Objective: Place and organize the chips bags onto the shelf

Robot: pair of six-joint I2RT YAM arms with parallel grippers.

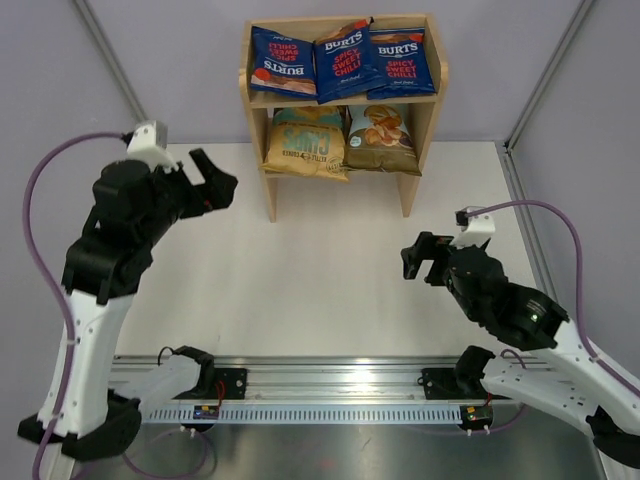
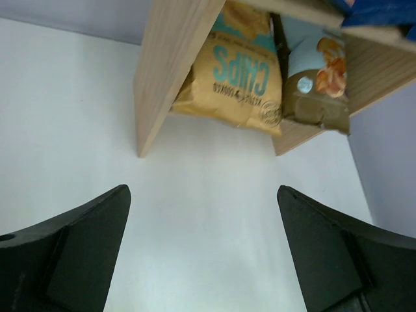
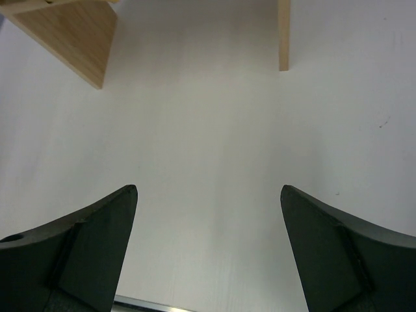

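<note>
All five chips bags sit on the shelf (image 1: 425, 130) at the far side of the surface (image 1: 330, 270). Three dark-blue Burts bags stand along the top tier: the left one (image 1: 283, 60) with its print upside down, the middle one (image 1: 345, 65) tilted and overlapping its neighbours, and the right one (image 1: 402, 62) upright. On the lower tier the tan-and-teal bag (image 1: 307, 143) leans just beside the pale-blue and olive bag (image 1: 381, 138). The left jaws are spread wide and empty, raised above the surface and pointing towards the lower tier. The right jaws are equally wide and empty, hovering over bare surface well apart from the shelf. The placing looks done; only a little straightening on the top tier may remain. These bags should handle as very light, air-puffed pillows with crinkly, slippery foil skins, and the chips inside would crack under a hard squeeze. The safest hold is probably the flat crimped seam along a bag's top or bottom edge, pinched gently, because the swollen middle would likely slip or crush. The tilted middle bag's upper seam rises at its right corner to the shelf's back rail, and it seems the easiest to reach.
</note>
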